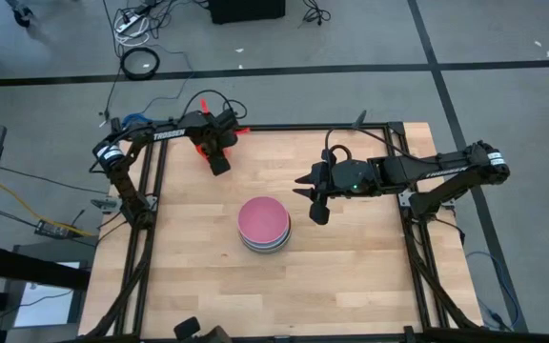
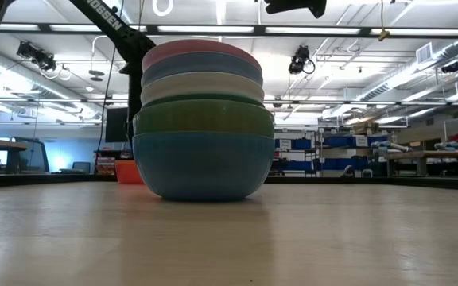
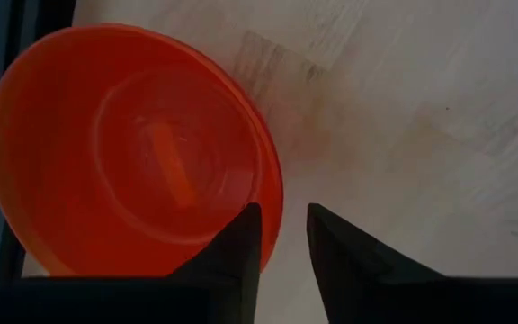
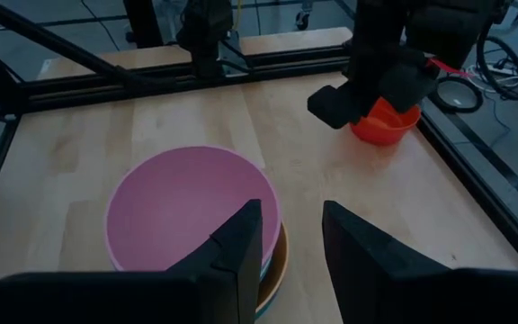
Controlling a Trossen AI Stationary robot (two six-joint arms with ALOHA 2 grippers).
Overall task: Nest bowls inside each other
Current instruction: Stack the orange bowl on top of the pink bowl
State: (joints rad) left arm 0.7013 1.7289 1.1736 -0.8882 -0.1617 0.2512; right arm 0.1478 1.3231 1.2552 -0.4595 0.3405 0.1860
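A stack of nested bowls (image 1: 263, 225) stands mid-table with the pink one (image 4: 187, 205) on top; in the low view green and blue bowls (image 2: 203, 163) show under it. A small red-orange bowl (image 3: 133, 153) rests upright on the table at the far left. My left gripper (image 3: 284, 225) points down at this bowl's rim, open, one finger over the inside and one outside. My right gripper (image 4: 292, 225) hangs open in the air just right of the stack, holding nothing. My left gripper comes from above with its fingers on either side of the red-orange bowl's rim (image 3: 275, 193). Table shows between the rim and the outer finger (image 3: 331, 238). Whether the inner finger (image 3: 241, 243) touches the bowl I cannot tell. The bowl sits on the table.
A black frame rail (image 4: 196, 76) runs along the table's far edge, and another (image 4: 475, 171) runs just beyond the red-orange bowl (image 4: 387, 124). Bare wood (image 1: 351, 276) lies near and to the right of the stack.
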